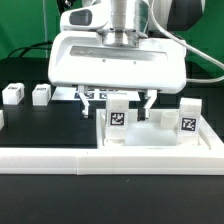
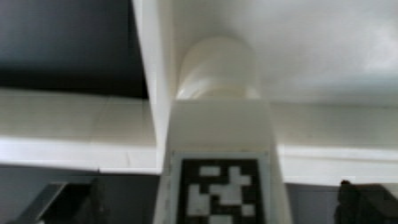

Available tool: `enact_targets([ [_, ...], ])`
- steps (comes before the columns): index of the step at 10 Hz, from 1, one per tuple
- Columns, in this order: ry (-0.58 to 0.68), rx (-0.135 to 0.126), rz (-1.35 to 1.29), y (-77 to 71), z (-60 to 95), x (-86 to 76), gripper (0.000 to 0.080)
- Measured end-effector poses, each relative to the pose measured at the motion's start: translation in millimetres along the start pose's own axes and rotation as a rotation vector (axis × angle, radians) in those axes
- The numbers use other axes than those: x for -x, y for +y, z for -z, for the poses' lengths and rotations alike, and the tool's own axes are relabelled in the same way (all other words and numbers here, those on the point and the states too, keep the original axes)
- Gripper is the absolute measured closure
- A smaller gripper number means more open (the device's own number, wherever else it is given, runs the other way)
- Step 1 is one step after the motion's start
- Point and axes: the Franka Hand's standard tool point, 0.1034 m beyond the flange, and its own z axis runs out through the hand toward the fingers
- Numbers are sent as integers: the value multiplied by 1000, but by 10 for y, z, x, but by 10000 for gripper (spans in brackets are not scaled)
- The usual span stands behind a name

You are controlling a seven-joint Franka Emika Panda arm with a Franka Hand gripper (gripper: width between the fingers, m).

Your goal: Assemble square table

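Two legs up on the slab [image 1: 160, 139]: gripper [image 1: 121, 105] wide open astride the middle leg [image 1: 118, 120], jaws clear; second leg [image 1: 188, 122] just beside.

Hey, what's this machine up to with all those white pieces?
A robot arm is putting a small square table together. Its gripper hangs open over the white slab, one finger on either side of an upright leg standing on it, gripping nothing. A second leg stands on the slab toward the exterior view's right. At the exterior view's left, two more legs sit loose on the dark table.
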Motion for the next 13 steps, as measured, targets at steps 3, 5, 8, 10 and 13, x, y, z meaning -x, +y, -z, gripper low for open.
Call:
enact_targets([
  [3, -282, -65, -197, -102, 80, -78, 150],
  [5, -310, -64, -203, 5, 55, -132, 150],
  [8, -318, -65, -210, 30, 51, -136, 150],
  [10, -319, -63, -211, 35, 42, -114, 150],
  [13, -319, -63, -211, 36, 42, -113, 329],
])
